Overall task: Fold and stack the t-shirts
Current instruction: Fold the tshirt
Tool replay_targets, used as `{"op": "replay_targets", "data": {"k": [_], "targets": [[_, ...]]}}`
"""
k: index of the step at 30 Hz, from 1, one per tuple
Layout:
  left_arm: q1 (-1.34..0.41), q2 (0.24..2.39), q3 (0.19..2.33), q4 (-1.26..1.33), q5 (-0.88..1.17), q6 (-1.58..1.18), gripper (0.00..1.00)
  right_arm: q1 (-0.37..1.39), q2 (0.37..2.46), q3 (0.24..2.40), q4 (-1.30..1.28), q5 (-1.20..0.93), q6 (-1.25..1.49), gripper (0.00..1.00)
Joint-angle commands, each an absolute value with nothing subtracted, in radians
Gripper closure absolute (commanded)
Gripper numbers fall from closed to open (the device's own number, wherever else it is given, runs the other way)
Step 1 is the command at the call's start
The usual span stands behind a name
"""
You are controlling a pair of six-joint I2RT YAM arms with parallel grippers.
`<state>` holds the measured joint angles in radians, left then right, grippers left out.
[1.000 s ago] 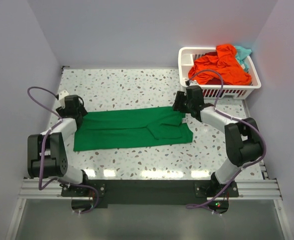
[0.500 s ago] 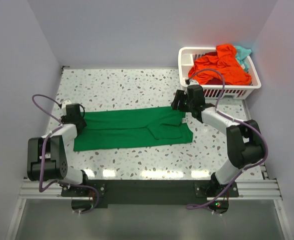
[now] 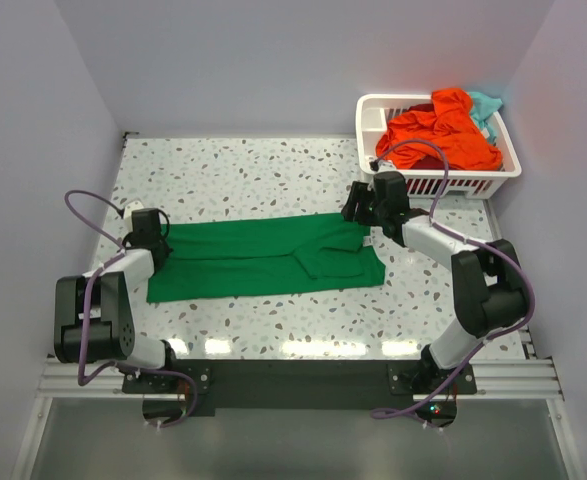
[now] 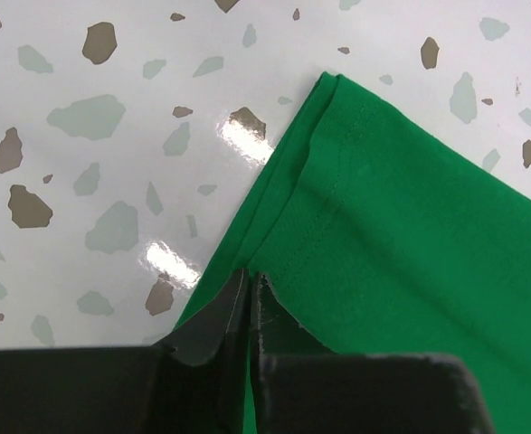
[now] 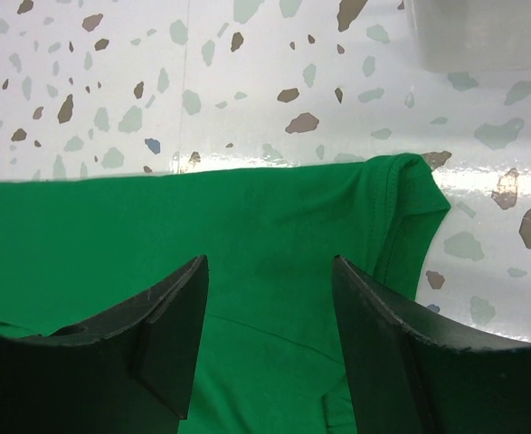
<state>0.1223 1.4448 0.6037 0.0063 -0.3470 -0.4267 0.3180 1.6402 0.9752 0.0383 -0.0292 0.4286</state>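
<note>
Left tool (image 4: 250, 282) closed on green t-shirt (image 4: 410, 235) hem; right tool (image 5: 270, 271) spread above.

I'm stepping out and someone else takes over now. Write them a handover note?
Left gripper: shut on the left end of the green shirt.
Right gripper: open, above its right end.
The shirt lies on the table, partly folded into a long strip.
Orange shirt, teal shirt and dark red shirt are in the basket.
Left to do: finish the green one, then fold and stack the others.
</note>
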Motion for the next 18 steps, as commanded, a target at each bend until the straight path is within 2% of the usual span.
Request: {"op": "replay_targets", "data": {"k": [1,18], "targets": [[0.126,1.433,0.601,0.038,-0.353,-0.414,0.99,0.314,1.601,0.974,0.081,-0.041,0.436,0.40],[0.126,1.218,0.506,0.018,-0.426,-0.472,1.00,0.314,1.615,0.974,0.083,-0.060,0.433,0.39]]}}
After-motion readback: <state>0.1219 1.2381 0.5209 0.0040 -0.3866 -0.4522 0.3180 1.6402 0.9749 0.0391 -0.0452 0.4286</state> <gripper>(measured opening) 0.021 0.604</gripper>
